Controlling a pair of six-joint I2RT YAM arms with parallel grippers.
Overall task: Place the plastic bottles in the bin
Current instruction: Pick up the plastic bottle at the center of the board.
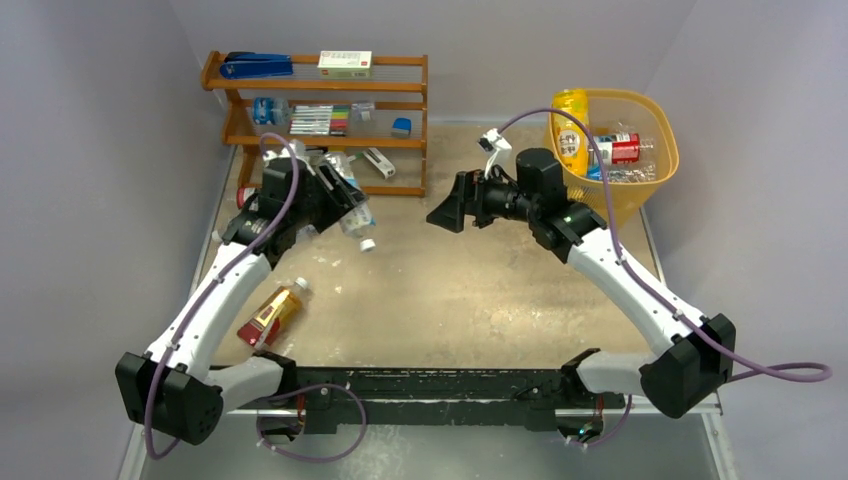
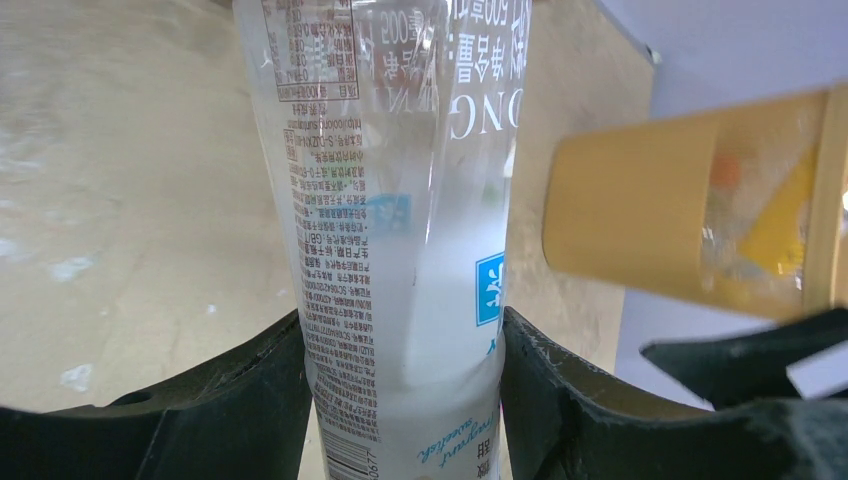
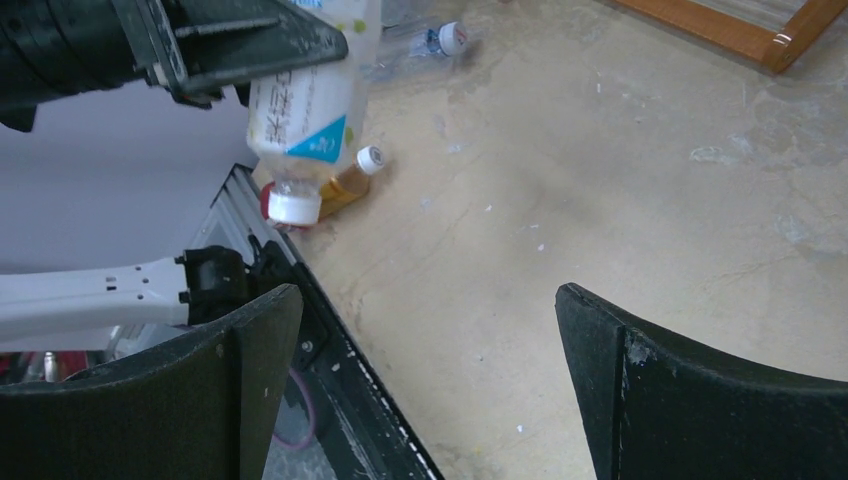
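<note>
Beige table (image 1: 450, 290), rack (image 1: 315, 86), amber bottle (image 1: 272, 312), clear bottle (image 1: 352, 210)

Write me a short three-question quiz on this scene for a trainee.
1. True or false: the right hand is open and holds nothing.
2. What grips the clear bottle? A) left hand B) right hand C) neither
3. Fill in: the amber bottle lies on its side on the ____.

Key: 1 true; 2 A; 3 table.
</note>
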